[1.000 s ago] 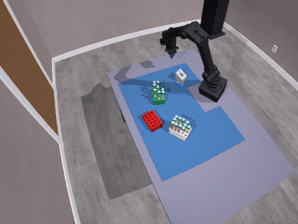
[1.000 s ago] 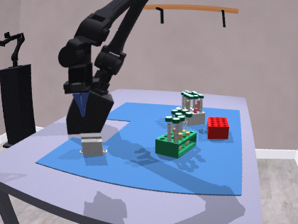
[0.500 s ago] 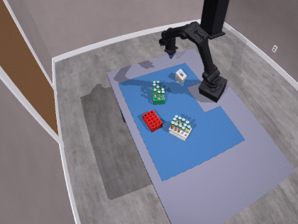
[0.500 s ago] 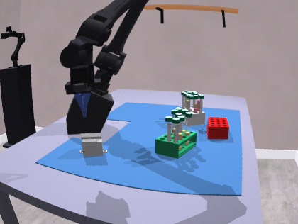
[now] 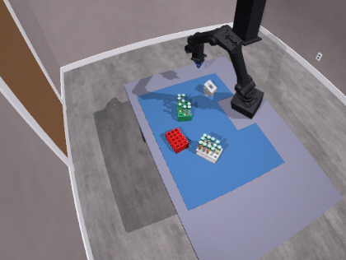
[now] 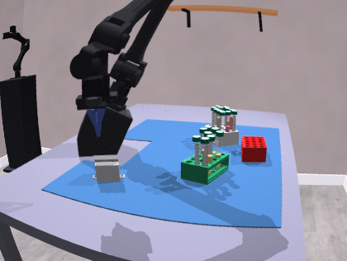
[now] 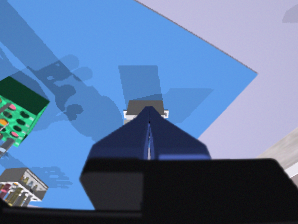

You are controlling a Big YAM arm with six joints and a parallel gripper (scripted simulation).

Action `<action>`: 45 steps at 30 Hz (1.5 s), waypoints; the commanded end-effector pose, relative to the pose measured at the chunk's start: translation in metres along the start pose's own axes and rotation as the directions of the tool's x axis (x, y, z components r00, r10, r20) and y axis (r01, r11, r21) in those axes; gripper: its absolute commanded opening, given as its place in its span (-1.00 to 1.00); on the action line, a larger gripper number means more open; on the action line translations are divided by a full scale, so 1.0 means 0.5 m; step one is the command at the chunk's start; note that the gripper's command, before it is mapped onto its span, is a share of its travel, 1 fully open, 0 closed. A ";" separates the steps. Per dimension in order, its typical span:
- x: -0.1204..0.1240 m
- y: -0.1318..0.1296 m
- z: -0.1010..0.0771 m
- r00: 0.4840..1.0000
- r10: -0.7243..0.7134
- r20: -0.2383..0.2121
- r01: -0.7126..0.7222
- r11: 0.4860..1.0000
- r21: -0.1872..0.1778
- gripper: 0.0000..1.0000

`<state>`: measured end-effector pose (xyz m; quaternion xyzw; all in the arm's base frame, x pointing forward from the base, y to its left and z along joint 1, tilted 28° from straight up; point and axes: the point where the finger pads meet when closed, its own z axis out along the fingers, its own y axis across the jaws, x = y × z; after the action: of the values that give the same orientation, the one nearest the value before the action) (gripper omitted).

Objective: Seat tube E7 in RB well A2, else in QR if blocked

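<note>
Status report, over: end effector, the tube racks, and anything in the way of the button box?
End effector shut, holding nothing, poised above the grey button box. Green rack, white rack hold tubes; red rack has none. Nothing between end effector and box.
</note>
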<state>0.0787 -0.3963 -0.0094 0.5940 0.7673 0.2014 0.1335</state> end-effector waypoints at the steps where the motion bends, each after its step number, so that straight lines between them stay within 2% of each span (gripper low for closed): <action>1: -0.058 -0.001 -0.057 0.997 -0.028 0.067 0.027 0.999 0.017 -1.00; 8: -0.058 -0.001 -0.057 0.997 -0.028 0.067 0.027 0.999 0.017 -1.00; 9: -0.054 -0.005 -0.069 0.996 -0.032 0.085 0.030 0.999 0.023 -1.00; 10: -0.004 -0.006 -0.040 0.999 -0.012 0.049 0.012 1.000 0.011 -1.00; 18: 0.070 -0.004 -0.035 0.998 -0.018 0.057 0.017 1.000 0.016 -1.00; 20: 0.070 -0.004 -0.035 0.998 -0.018 0.057 0.017 1.000 0.016 -1.00; 35: 0.199 0.003 -0.023 0.998 -0.018 0.053 0.017 1.000 0.017 -1.00; 37: 0.199 0.003 -0.023 0.998 -0.018 0.053 0.017 1.000 0.017 -1.00; 42: 0.240 0.005 -0.020 0.999 -0.018 0.051 0.017 1.000 0.017 -1.00; 45: 0.271 0.008 -0.018 0.999 -0.012 0.039 0.011 1.000 0.012 -1.00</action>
<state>0.0503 -0.2729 0.0007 0.5947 0.7676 0.1951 0.1380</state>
